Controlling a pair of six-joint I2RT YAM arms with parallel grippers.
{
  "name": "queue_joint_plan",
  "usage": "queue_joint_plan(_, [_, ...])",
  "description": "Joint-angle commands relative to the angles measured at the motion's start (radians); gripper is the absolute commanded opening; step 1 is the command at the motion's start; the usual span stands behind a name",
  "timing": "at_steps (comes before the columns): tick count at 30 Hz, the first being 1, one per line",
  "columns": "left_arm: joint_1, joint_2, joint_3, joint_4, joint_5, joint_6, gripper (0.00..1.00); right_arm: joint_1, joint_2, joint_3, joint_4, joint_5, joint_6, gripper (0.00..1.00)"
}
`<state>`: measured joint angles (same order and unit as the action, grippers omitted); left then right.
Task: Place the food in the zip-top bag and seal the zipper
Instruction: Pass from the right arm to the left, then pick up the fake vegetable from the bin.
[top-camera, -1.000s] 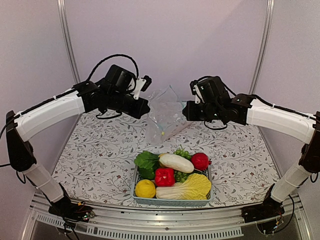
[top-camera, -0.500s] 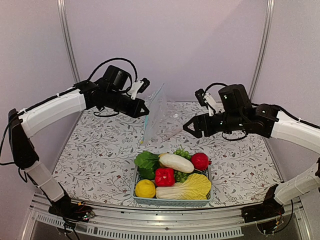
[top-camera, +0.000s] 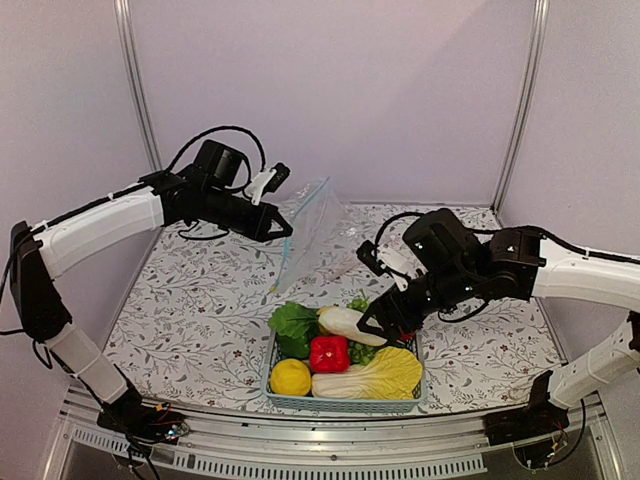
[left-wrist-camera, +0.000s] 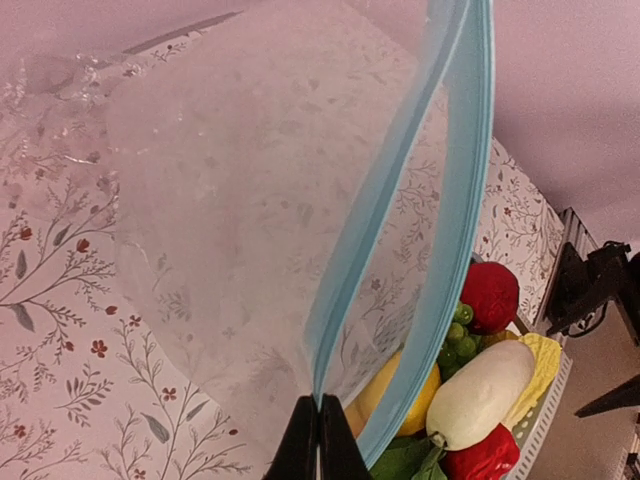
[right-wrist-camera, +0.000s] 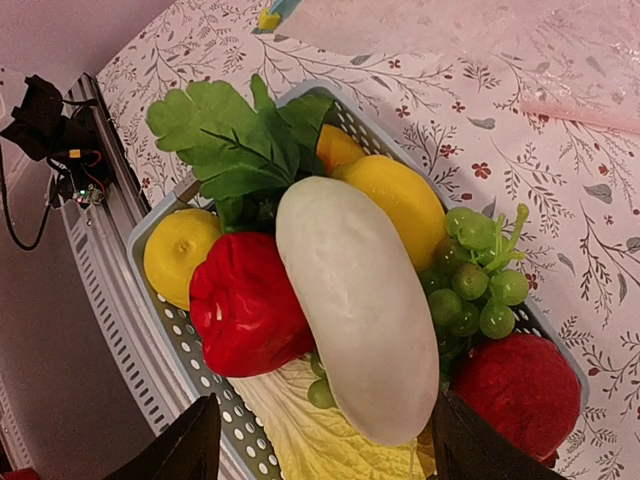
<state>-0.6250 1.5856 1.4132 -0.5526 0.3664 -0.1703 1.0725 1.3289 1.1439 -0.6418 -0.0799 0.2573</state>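
The clear zip-top bag (top-camera: 308, 232) hangs tilted above the table. My left gripper (top-camera: 284, 228) is shut on its rim, black fingertips (left-wrist-camera: 300, 445) pinching the teal zipper (left-wrist-camera: 395, 200), and the mouth gapes open. The food lies in a light-blue basket (top-camera: 340, 403): white radish (right-wrist-camera: 355, 310), red pepper (right-wrist-camera: 245, 300), lemons (right-wrist-camera: 180, 255), green leaves (right-wrist-camera: 230, 135), grapes (right-wrist-camera: 475, 285), red fruit (right-wrist-camera: 520, 390) and cabbage (top-camera: 380, 375). My right gripper (top-camera: 378, 322) hovers open just above the radish, its fingers (right-wrist-camera: 190, 450) on either side of it, holding nothing.
The basket stands at the table's near edge, close to the metal front rail (top-camera: 330, 440). The floral tablecloth (top-camera: 190, 310) lies to both sides. Purple walls and upright frame posts (top-camera: 135, 80) close in the back.
My right gripper let go of the bag, opened, and swung down over the basket. The bag now hangs from the left gripper alone, which drew slightly left.
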Motion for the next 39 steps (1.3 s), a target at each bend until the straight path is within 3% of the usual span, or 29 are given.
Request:
queue_joint_plan(1, [0.015,-0.045,-0.026,0.046,0.033,-0.005,0.00,0.017,0.058,-0.015,-0.036,0.034,0.008,0.72])
queue_joint_plan(25, [0.024,-0.050,-0.031,0.046,0.059,0.000,0.00,0.021,0.184,-0.012,-0.018,0.071,-0.038,0.64])
queue_joint_plan(39, [0.027,-0.041,-0.033,0.052,0.089,-0.008,0.00,0.021,0.179,-0.010,-0.013,0.074,-0.039,0.42])
